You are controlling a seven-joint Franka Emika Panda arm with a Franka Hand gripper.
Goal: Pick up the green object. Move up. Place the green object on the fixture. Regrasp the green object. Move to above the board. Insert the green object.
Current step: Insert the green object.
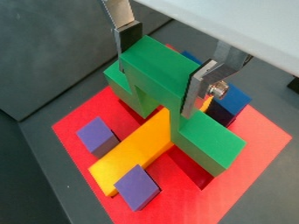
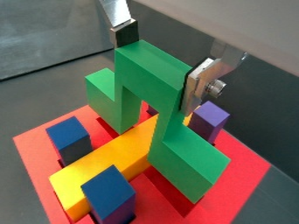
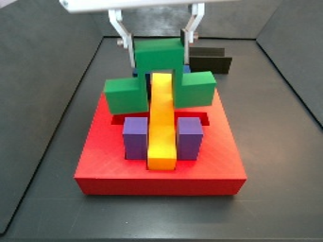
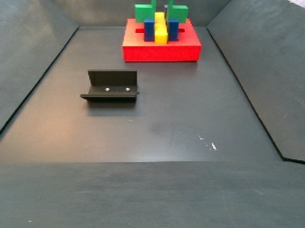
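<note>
Gripper [image 1: 163, 66] fingers [image 1: 126, 39] on green object [image 1: 163, 87], board [image 1: 251, 144] slot hidden

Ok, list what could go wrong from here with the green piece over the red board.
1. The gripper grasps only the top arm of the green cross-shaped plastic block, so it could pivot during the push.
2. The block straddles the long yellow bar; a small misalignment may jam it against the bar.
3. Its arms sit close to the blue cube and purple cube on the red square board and could catch.
</note>
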